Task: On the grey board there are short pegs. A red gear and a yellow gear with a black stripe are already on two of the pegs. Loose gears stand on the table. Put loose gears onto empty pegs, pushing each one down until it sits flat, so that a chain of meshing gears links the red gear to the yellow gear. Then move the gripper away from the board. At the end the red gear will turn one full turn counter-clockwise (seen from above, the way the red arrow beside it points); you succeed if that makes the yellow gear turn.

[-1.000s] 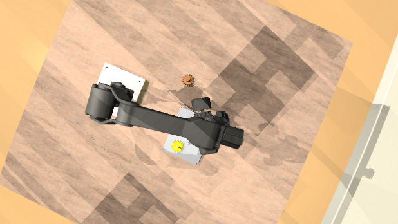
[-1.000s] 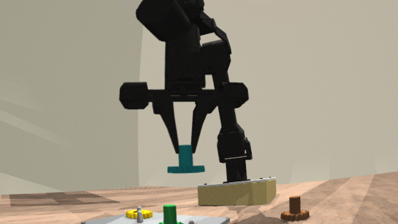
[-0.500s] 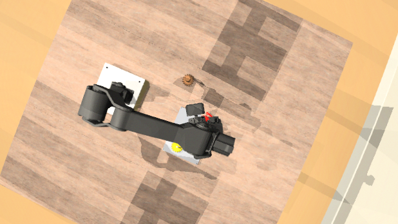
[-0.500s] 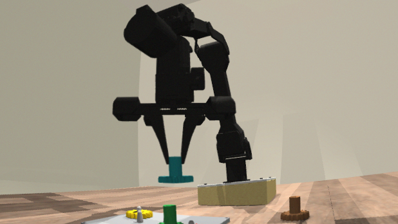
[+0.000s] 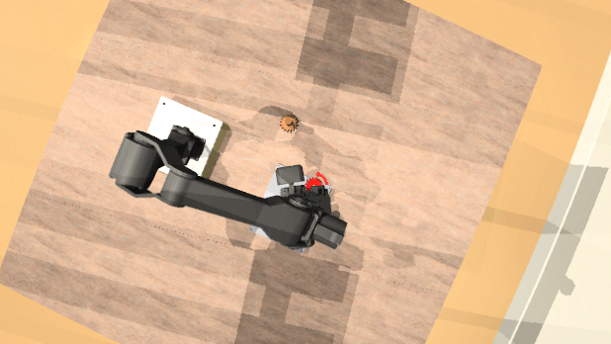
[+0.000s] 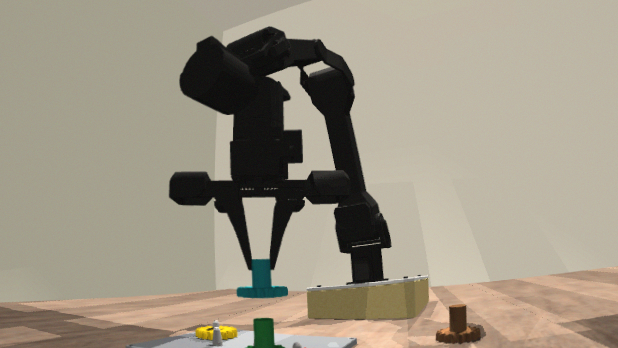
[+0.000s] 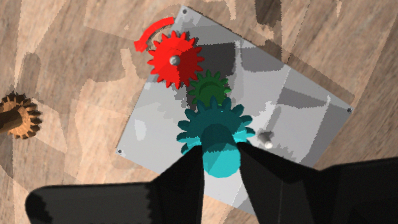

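Observation:
My gripper [image 6: 261,266] [image 7: 219,151] is shut on the post of the teal gear [image 6: 262,291] [image 7: 215,117], which hangs upright above the grey board [image 6: 315,340] [image 7: 260,80]. In the wrist view the red gear [image 7: 187,70] [image 5: 312,184] sits near one board corner, beside the red arrow [image 7: 155,28] [image 5: 322,178]. The green gear [image 7: 210,89] [image 6: 264,332] stands next to the red gear, partly behind the teal one. A peg [image 7: 265,140] shows right of the teal gear. The yellow gear [image 6: 210,332] sits on the board behind a bare peg [image 6: 217,336]; its stripe is unclear.
An orange-brown gear [image 5: 289,123] [image 6: 457,330] [image 7: 22,117] with a post stands on the table, off the board. The arm's white-topped base [image 5: 170,111] [image 6: 365,302] is at the left in the top view. The arm hides much of the board there.

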